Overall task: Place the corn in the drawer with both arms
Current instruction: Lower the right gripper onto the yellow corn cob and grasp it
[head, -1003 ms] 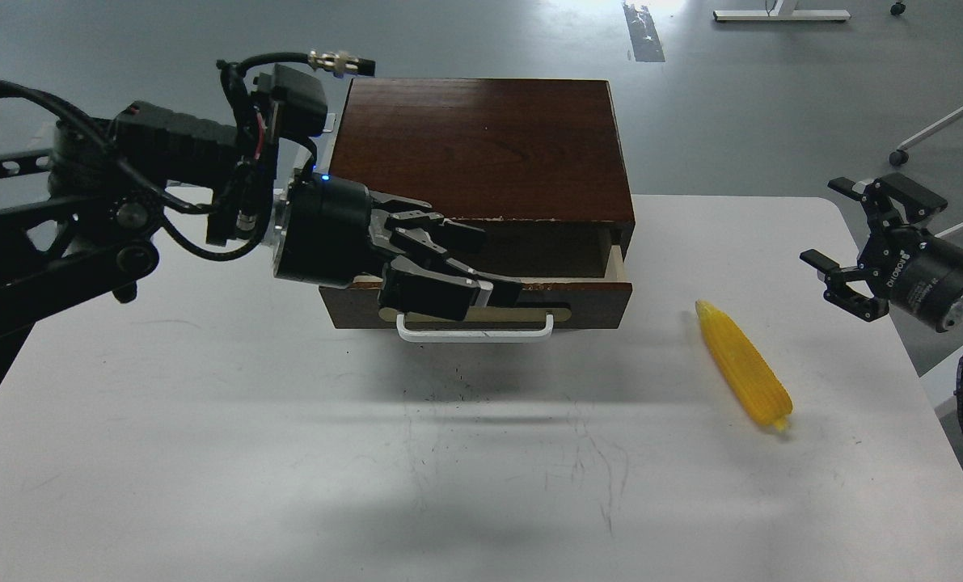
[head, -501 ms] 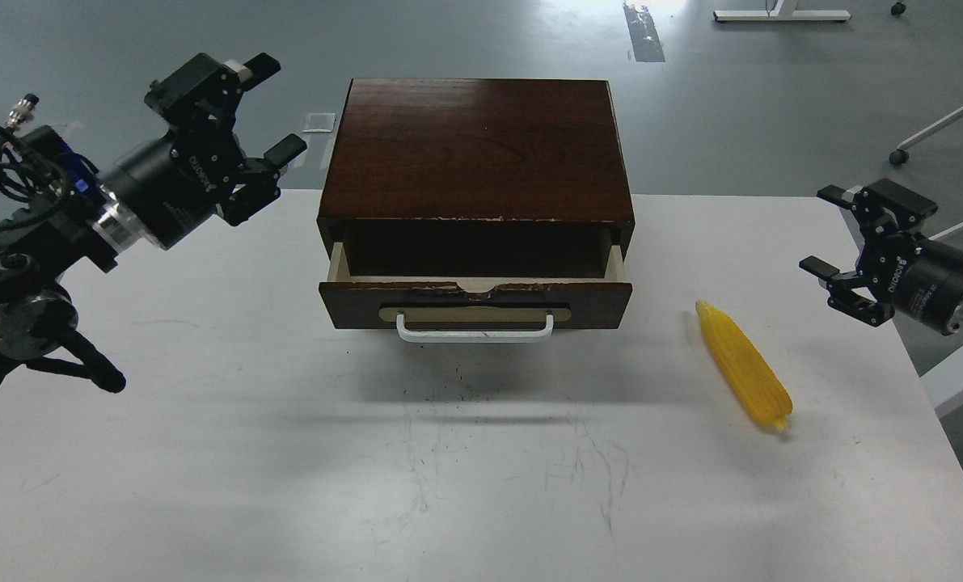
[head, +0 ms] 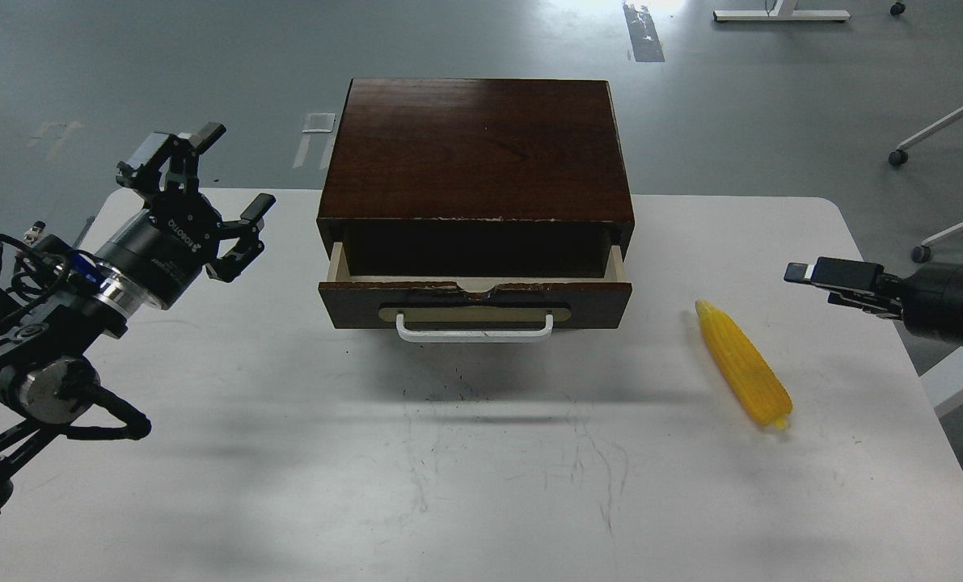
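Note:
The yellow corn (head: 744, 365) lies on the white table (head: 481, 485), right of the dark brown box (head: 481, 145). The drawer (head: 477, 301) is pulled out a little, its white handle (head: 475, 331) facing me and its inside dark. My left gripper (head: 198, 174) is open and empty, raised left of the box near the table's back left corner. My right gripper (head: 822, 275) hovers up and to the right of the corn, apart from it. It is seen edge-on, so its fingers cannot be told apart.
The table's right edge runs well to the right of the corn. A chair base with castors (head: 934, 129) stands on the grey floor at the right. Bare tabletop lies in front of the drawer.
My left arm has pulled away from the drawer front to the left and lowered, its gripper open. My right gripper has rolled to an edge-on pose. Drawer and corn have not moved.

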